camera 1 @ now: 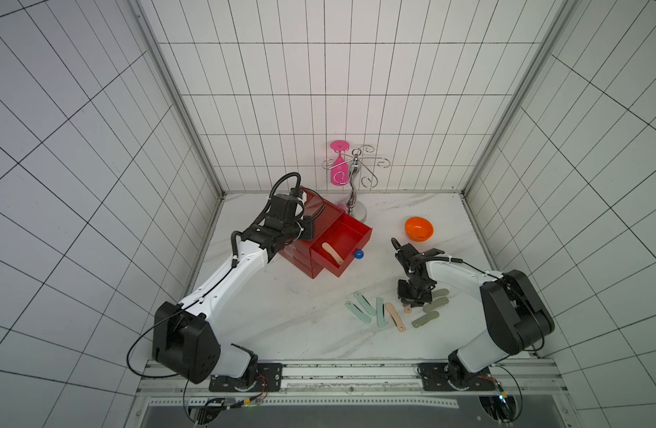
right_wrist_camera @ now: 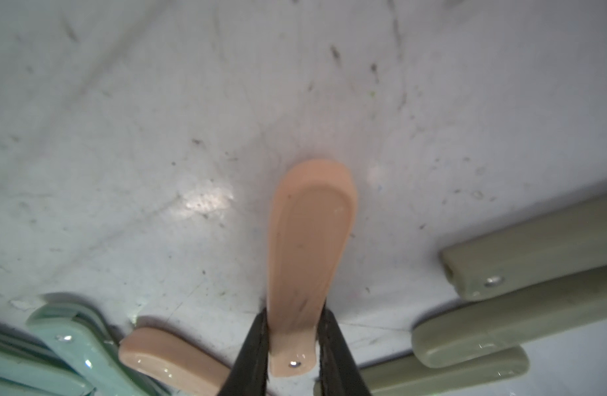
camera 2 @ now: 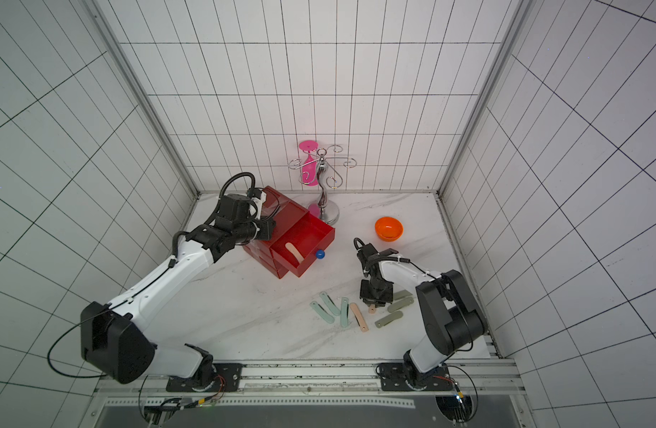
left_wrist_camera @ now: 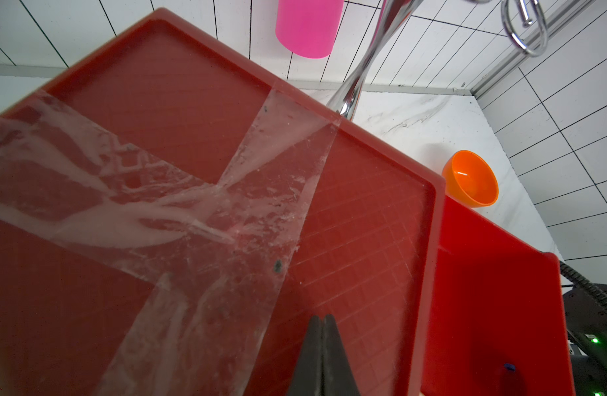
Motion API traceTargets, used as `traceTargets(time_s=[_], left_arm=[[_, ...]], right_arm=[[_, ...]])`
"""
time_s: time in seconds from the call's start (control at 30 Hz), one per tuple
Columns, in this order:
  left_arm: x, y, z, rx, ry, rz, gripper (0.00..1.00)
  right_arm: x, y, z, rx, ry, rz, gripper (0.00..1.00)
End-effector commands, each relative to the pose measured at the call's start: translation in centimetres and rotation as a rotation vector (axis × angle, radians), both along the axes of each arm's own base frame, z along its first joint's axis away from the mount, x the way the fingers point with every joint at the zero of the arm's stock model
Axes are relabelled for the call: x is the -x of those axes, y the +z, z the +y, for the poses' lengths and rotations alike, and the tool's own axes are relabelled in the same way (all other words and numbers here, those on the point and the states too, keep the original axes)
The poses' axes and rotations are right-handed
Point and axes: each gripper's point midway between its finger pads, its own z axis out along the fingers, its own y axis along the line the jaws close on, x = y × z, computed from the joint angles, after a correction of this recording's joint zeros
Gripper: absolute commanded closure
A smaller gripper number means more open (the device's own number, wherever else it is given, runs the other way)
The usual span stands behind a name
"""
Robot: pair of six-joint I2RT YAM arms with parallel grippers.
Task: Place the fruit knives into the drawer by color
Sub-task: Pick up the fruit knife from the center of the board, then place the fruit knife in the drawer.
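Since only one peach knife (camera 1: 332, 252) lies in the top drawer (camera 1: 350, 231), which is pulled out of the chest (camera 1: 313, 268), the sorting looks barely begun. Eight knives are on the table (camera 1: 282, 326), well apart from the chest on its open-drawer side. The drawers under the open one look closed, so the mint and olive sets have nowhere open to go yet. The right gripper (right_wrist_camera: 293, 313) pinches a second peach knife (right_wrist_camera: 309, 233) across its riveted end, the far tip seemingly down on the table. The third peach knife (right_wrist_camera: 165, 356) lies just beside it, with mint knives (right_wrist_camera: 72, 346) on one side and olive knives (right_wrist_camera: 521, 267) on the other. The left gripper (left_wrist_camera: 322, 324) has its fingers pressed together, tip down on the chest's top (steadying it, I would guess). The knives are flat, glossy plastic strips with rounded ends and a small metal rivet. The chest is translucent red plastic with a raised rim and a faint moulded grid, and crinkled clear tape (left_wrist_camera: 261, 192) crosses its top. A blue ball knob (camera 1: 358, 254) fronts the drawer. The table is scuffed and marble-patterned.
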Motion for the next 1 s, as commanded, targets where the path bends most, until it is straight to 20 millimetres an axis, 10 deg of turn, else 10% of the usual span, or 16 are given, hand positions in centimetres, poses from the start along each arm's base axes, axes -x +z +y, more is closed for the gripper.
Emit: traceTargets(time_s=[0.0, 0.53, 0.97], left_arm=[[2.5, -5.4, 0.7, -0.080, -0.012, 0.203, 1.00], [2.6, -5.4, 0.7, -0.077, -0.016, 0.205, 1.00], [2.5, -5.5, 0.7, -0.079, -0.016, 0.210, 1.00]], right_arm=[[-0.4, 1.7, 0.5, -0.029, 0.009, -0.026, 0.82], [-1.4, 9.4, 2.4, -0.075, 0.081, -0.158, 0.82], [-3.6, 18.7, 7.6, -0.213, 0.230, -0.359, 0.82]])
